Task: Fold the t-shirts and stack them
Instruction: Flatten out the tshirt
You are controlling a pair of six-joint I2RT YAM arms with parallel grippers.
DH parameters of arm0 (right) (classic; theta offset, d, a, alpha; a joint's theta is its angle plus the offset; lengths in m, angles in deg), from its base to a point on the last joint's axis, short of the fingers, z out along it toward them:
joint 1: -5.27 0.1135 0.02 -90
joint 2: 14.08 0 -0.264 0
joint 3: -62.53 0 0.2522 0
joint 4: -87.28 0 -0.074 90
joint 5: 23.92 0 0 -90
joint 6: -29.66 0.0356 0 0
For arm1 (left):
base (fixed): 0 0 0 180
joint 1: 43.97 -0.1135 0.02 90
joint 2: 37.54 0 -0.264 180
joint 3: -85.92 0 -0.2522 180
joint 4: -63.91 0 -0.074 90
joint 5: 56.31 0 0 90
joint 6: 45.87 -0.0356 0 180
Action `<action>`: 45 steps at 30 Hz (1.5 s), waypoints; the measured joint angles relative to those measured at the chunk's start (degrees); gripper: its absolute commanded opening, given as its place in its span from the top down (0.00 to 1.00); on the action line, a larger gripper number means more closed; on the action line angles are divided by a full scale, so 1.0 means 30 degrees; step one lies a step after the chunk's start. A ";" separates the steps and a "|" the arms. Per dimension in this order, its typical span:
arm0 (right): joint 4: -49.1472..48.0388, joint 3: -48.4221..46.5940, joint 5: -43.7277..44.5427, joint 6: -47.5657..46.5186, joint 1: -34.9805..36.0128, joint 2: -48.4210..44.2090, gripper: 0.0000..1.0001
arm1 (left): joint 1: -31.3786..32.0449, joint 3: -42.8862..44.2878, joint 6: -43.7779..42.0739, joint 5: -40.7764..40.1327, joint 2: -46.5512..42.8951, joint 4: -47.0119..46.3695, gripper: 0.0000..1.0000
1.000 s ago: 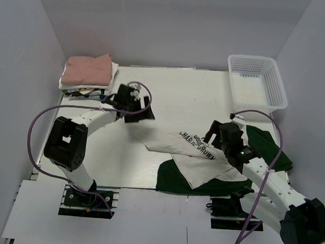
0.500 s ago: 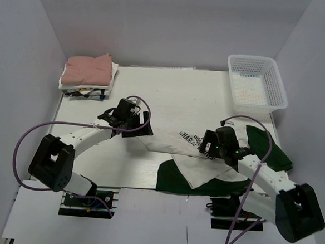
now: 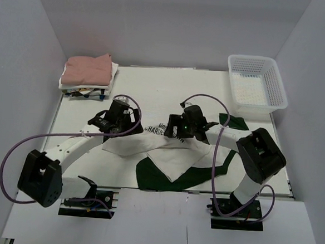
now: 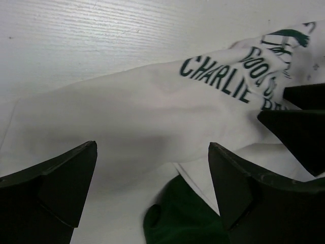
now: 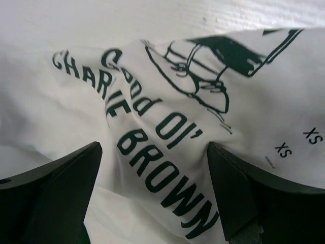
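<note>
The left hand (image 4: 152,152) and the right hand (image 5: 155,152) are both wide open, holding nothing, low over the crumpled shirt (image 3: 174,159) (print facing up) in the frame centre.

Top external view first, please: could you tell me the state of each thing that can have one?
Charlie Brown t-shirt, unfolded, lying rumpled.
Stack of t-shirts, folded, pink one on top.
Basket, upright at the far right.
Left gripper, open, over the rumpled shirt.
Right gripper, open, over the same shirt.
</note>
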 measured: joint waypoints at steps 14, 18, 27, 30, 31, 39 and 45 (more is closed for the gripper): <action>0.3220 0.2047 0.4269 0.2645 -0.3577 -0.8400 0.10 | 0.5158 0.0525 -0.3118 0.3177 0.1188 -0.1086 0.03; 0.4911 0.4401 0.6958 0.3475 -0.4160 -1.2721 0.10 | 0.8225 0.1180 -0.4131 0.3767 0.2681 -0.0801 0.06; 0.8845 0.6747 1.0433 0.4080 -0.5377 -1.5686 0.10 | 1.3406 0.3461 -0.6222 0.4044 0.4867 -0.0342 0.18; 0.8881 0.6739 1.0550 0.4073 -0.5778 -1.5569 0.10 | 1.4309 0.3847 -0.6608 0.3869 0.6003 0.0255 0.21; 0.8874 0.6739 1.0506 0.4058 -0.5916 -1.5424 0.10 | 1.4484 0.3912 -0.6688 0.3781 0.6288 0.0379 0.26; 0.8495 0.6739 0.8896 0.3657 -0.6805 -1.4200 0.10 | 1.4972 0.4029 -0.6841 0.2346 0.7242 0.0678 0.45; 0.8429 0.6754 0.8014 0.3300 -0.7125 -1.4477 0.10 | 1.4979 0.4095 -0.6339 0.0321 0.7730 0.0415 0.59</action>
